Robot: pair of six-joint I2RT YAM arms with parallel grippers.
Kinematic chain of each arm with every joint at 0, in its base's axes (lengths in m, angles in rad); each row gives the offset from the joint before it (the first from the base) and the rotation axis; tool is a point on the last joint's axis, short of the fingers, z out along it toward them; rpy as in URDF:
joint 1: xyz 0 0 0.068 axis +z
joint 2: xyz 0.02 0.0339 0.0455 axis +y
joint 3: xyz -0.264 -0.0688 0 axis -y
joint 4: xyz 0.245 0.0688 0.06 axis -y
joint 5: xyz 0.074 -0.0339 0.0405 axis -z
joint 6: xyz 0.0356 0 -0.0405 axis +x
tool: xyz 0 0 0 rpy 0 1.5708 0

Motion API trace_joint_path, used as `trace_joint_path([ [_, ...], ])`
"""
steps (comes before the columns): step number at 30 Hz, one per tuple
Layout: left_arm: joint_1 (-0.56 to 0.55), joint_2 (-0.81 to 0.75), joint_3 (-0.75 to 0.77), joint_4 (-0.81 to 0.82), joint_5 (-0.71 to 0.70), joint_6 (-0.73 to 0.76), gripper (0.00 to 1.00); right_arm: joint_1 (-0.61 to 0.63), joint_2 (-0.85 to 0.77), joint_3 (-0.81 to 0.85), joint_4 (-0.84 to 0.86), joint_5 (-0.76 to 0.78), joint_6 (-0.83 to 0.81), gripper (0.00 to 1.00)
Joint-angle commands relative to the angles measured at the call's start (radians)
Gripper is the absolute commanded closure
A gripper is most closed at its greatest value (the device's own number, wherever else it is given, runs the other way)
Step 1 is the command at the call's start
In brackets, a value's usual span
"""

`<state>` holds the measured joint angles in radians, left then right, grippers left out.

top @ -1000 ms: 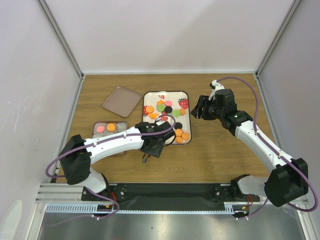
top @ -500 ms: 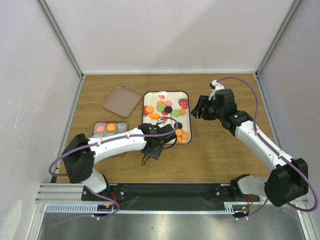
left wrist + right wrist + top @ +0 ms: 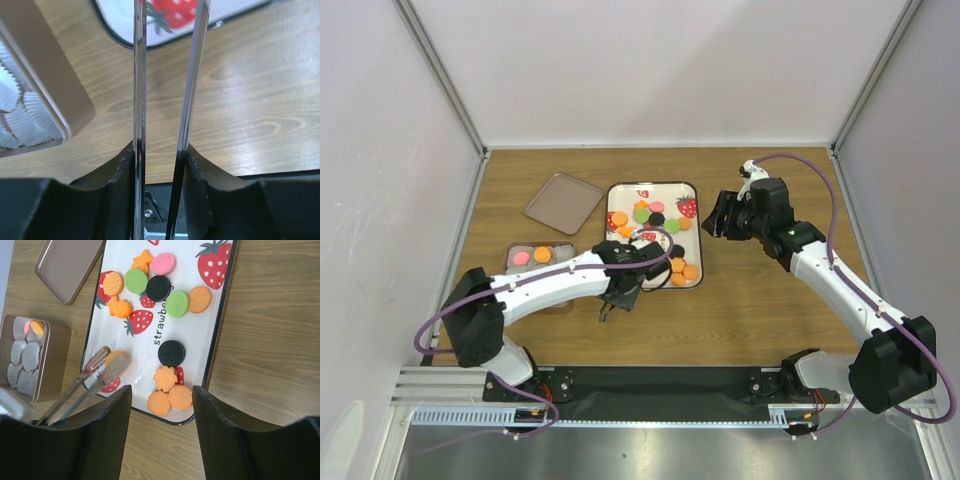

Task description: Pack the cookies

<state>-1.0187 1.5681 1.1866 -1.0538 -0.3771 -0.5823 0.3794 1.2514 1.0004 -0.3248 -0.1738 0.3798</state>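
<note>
A white rectangular tray point(image 3: 200, 335) with a dark rim and printed red strawberries is lying on the wooden desk point(image 3: 265, 350) and holding most of the cookies point(image 3: 158, 288) — flat, matte pieces in orange, pink, green and black, most round, a few star- or flower-edged. Left of it a brown metal tin point(image 3: 56, 365) is sitting, lined with white pleated paper cups point(image 3: 22, 357); one pink and one orange cookie are resting in its far cups. A shallow brown lid point(image 3: 70, 265) is lying apart, beyond. The left fingers point(image 3: 139, 100), long thin shiny blades, are standing a narrow gap apart, their blurred tips at an orange cookie on the tray's near left part — whether they are pinching it I cannot tell. The right fingers point(image 3: 75, 440) are hanging apart over the desk just right of the tray, gripping nothing.
</note>
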Motion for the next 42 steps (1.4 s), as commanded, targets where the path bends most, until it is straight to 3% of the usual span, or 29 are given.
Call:
trace_joint_path([
  [1,0.057,-0.103,0.050,-0.014,-0.054,-0.002,0.65,-0.002,0.000,0.009,0.012,-0.003,-0.018,0.43],
  [15,0.390,-0.443,-0.100,-0.012,0.026,-0.057,0.66,-0.002,0.006,0.009,0.015,-0.012,-0.015,0.43],
  [24,0.574,-0.516,-0.209,0.015,0.162,-0.034,0.64,0.000,0.008,0.009,0.016,-0.023,-0.013,0.43],
  [42,0.646,-0.507,-0.285,0.083,0.224,-0.021,0.63,0.001,0.005,0.007,0.020,-0.027,-0.013,0.43],
])
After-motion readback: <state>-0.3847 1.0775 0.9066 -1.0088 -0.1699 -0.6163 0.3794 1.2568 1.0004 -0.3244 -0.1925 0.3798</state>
